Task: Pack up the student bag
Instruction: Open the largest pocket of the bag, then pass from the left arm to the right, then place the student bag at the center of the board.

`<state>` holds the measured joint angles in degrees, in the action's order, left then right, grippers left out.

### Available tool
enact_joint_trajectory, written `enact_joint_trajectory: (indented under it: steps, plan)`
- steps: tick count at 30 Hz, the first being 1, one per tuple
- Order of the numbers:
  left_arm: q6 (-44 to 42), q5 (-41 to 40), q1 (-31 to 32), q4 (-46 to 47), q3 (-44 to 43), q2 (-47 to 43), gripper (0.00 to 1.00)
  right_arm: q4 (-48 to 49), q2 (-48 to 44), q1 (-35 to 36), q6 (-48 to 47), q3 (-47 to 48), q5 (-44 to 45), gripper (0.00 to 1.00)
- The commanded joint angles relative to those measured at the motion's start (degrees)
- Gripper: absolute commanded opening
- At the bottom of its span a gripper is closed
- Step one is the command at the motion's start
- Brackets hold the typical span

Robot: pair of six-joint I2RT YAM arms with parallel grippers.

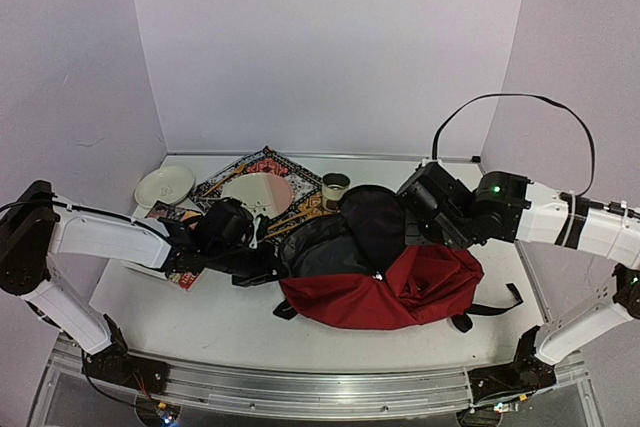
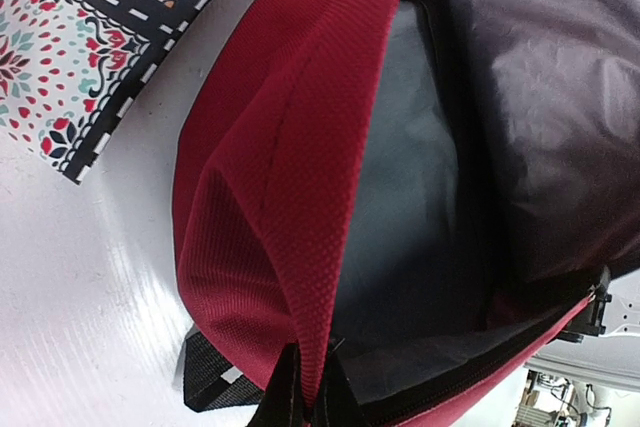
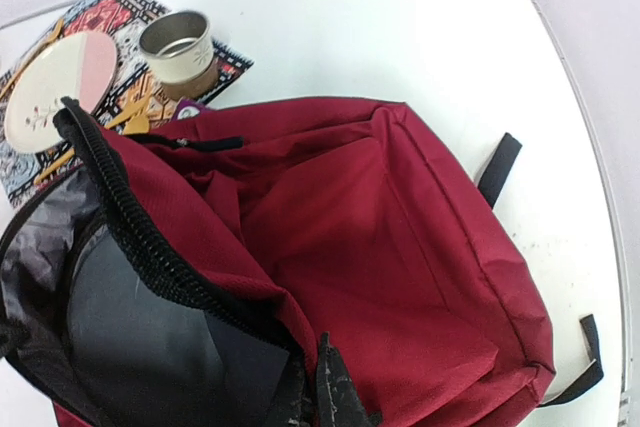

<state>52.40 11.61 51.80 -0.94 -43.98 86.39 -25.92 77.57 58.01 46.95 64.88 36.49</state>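
The left fingers are pressed together on a fold of red fabric at one side of the bag's mouth. The right fingers are likewise clamped on the rim by the black zip on the other side. The student bag lies on its side in the middle of the counter, with its opening turned toward the left arm and its dark lining showing. This looks like the opening step: the mouth is held apart and nothing can be seen inside it yet. The things probably meant for packing lie just behind the bag on a patterned cloth: a plate and a tin, with a pale bowl beside the cloth. The next move probably calls for one arm to let go and fetch an item while the other keeps the rim lifted, since soft fabric is likely to sag shut. Bare counter lies in front of the bag and to its right, where a strap trails toward the counter's edge. The back is crowded and walled.
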Motion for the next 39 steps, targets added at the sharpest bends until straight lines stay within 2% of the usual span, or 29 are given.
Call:
enact_joint_trajectory:
  steps: [1, 9, 13, 18, 23, 29, 39]
  plan:
    - [-1.1, 0.7, 1.8, 0.3, -5.3, 0.8, 0.00, -2.7, -2.2, -2.5, -2.6, 1.5, 6.7, 0.00]
    - [-0.6, 3.9, 8.4, 6.6, -15.8, 5.5, 0.03, -1.7, -3.4, -6.5, -9.9, 6.1, 10.5, 0.00]
    - [-2.1, 3.2, 10.3, 6.7, -17.8, 7.1, 0.14, -1.3, -4.9, -8.7, -11.7, 4.9, 11.8, 0.00]
    - [-3.5, -2.8, 10.3, 6.3, -13.1, 4.4, 0.28, -0.4, -7.2, -10.3, -9.9, -2.2, 11.6, 0.00]
    - [-5.3, -8.7, 9.2, 1.7, -9.7, 1.1, 0.40, 0.2, -9.5, -10.8, -6.1, -8.8, 11.2, 0.00]
    - [-4.6, -8.3, 4.5, 1.4, -6.6, 0.2, 0.48, 0.3, -9.9, -11.4, -2.9, -13.2, 10.0, 0.00]
    - [-6.9, -3.7, 0.3, 1.6, -15.8, 13.4, 0.49, 3.4, -15.4, -11.4, -3.5, -16.5, 3.8, 0.02]
